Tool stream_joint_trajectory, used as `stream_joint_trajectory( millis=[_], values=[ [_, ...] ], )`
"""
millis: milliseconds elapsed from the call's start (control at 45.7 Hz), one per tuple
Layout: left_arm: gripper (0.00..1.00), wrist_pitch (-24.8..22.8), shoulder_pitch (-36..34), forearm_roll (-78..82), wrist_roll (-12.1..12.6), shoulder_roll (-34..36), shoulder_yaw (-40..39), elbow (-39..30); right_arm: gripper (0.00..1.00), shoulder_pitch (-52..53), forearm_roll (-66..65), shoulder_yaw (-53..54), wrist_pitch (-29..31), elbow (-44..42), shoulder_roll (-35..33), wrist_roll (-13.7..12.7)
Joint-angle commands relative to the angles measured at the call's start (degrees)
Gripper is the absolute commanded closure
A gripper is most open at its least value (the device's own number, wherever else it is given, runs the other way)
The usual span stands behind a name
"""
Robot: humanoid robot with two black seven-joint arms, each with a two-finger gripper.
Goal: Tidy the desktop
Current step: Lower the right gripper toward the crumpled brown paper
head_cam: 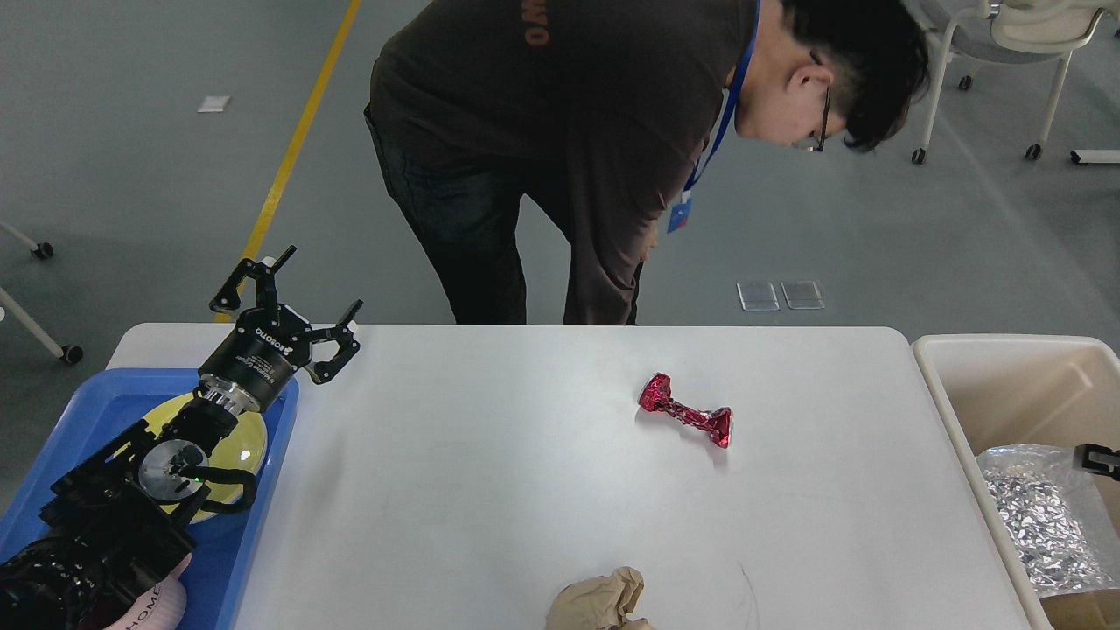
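White desktop (490, 472) with 1 red foil wrapper (685, 410), 1 crumpled brown paper (600, 602), blue tray (262, 490) at left.

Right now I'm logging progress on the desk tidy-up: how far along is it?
Partly done, it seems. The bin already holds crumpled silver foil, and the tray holds a yellow plate. Nothing is in hand: the left gripper hangs open and empty over the tray's far corner; the right gripper barely shows. Left on the desktop: a red wrapper and a brown paper wad.
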Motion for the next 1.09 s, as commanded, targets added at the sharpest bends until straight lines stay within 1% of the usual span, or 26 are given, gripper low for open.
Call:
stream_joint_trajectory(
  millis=[0,44,88,197,306,416,460,547,591,678,810,875,963,1072],
  values=[
    [0.0,0.0,0.0,0.04,0.0,0.0,-0.01,0.0,0.0,17.64,-0.28,-4.63,6.63,18.34,-5.2,-0.93],
    [0.0,0.0,0.0,0.04,0.0,0.0,-0.01,0.0,0.0,27.2,-0.28,-9.02,10.49,26.06,-6.44,-1.37],
    [0.0,0.0,0.0,0.04,0.0,0.0,-0.01,0.0,0.0,35.12,-0.11,-12.54,13.22,31.7,-6.71,-1.37],
    [0.0,0.0,0.0,0.04,0.09,0.0,-0.01,0.0,0.0,53.5,0.16,-20.28,21.48,42.7,-5.48,-1.37],
    [0.0,0.0,0.0,0.04,0.0,0.0,-0.01,0.0,0.0,68.89,0.33,-23.28,31.76,48.95,-2.84,-1.19],
    [0.0,0.0,0.0,0.04,0.0,0.0,-0.01,0.0,0.0,80.41,0.68,-22.93,43.27,50.36,-0.56,-0.23],
    [0.0,0.0,0.0,0.04,0.0,0.0,-0.01,0.0,0.0,84.45,1.73,-22.84,43.27,50.36,0.76,1.08],
    [0.0,0.0,0.0,0.04,0.0,0.0,-0.1,0.0,0.0,91.92,4.98,-22.05,43.27,50.36,2.17,5.04],
    [0.0,0.0,0.0,0.04,0.0,0.0,-0.1,0.0,0.0,96.48,6.74,-21.18,43.27,50.36,2.43,6.36],
    [0.0,0.0,0.0,0.04,0.09,0.0,-0.1,0.0,0.0,98.8,8.85,-20.38,43.27,50.36,2.52,6.45],
    [0.0,0.0,0.0,0.04,0.0,0.0,-0.1,0.0,0.0,97.4,9.65,-20.73,43.27,50.28,2.61,6.28],
    [0.0,0.0,0.0,0.04,0.0,0.0,-0.1,0.0,0.0,94.15,10.61,-20.73,43.27,50.28,2.44,6.28],
    [0.0,0.0,0.0,0.04,0.0,0.0,-0.1,0.0,0.0,88.62,15.09,-20.99,43.27,50.19,2.61,5.93],
    [0.0,0.0,0.0,0.04,0.0,-0.09,-0.1,0.0,0.0,78.08,20.71,-21.17,43.27,50.45,3.92,5.57]
  ],
)
